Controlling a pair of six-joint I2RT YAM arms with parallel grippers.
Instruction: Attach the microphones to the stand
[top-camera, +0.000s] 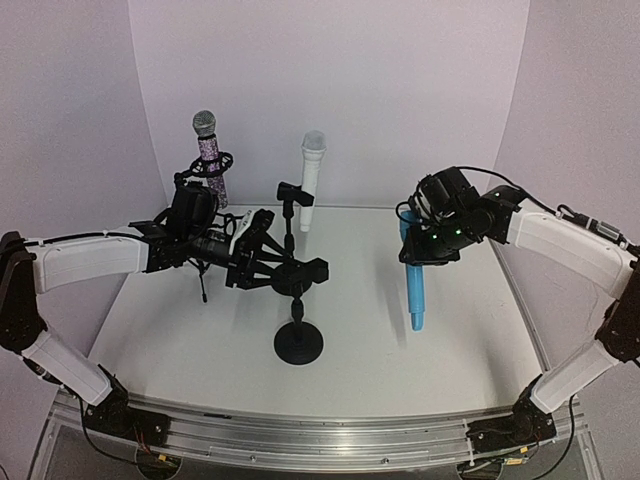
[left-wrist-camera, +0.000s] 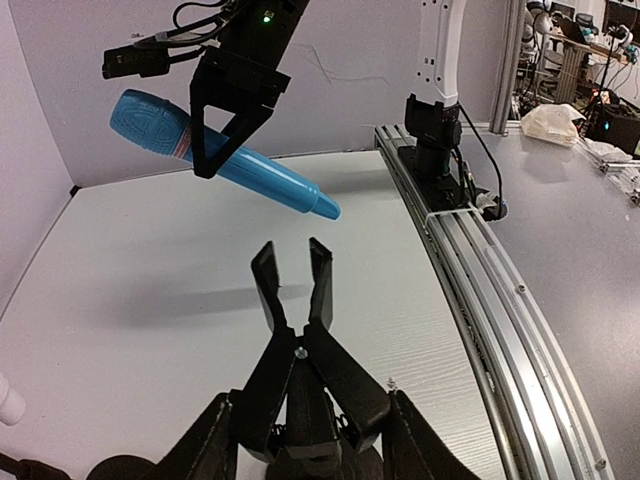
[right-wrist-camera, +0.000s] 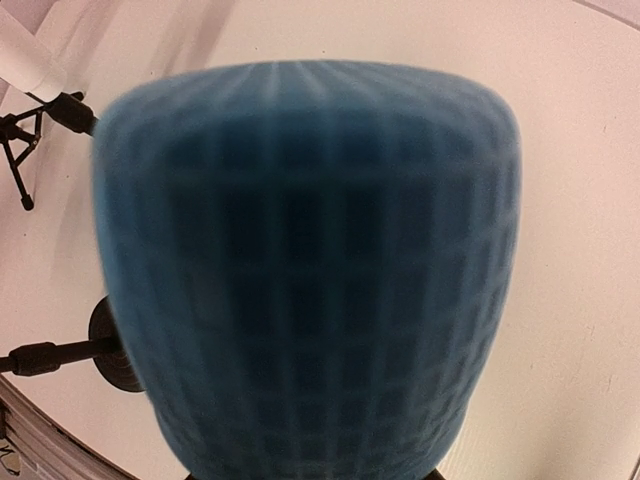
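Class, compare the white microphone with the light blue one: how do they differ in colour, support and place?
Colour: the white microphone is white all over, while the light blue microphone is blue with a thin red ring between head and handle. Support: the white one stands at a black stand clip, while the blue one hangs in the air, gripped by the right pincer. Place: the white one is at the back, the blue one towards the right. Both are handheld stick microphones with their tails pointing down.

- From high behind, we look down over the whole table (top-camera: 400, 380).
- From the left wrist, we look low across it, toward the blue microphone (left-wrist-camera: 270, 180).
- From the right wrist, we sit almost against its head; all views share it.
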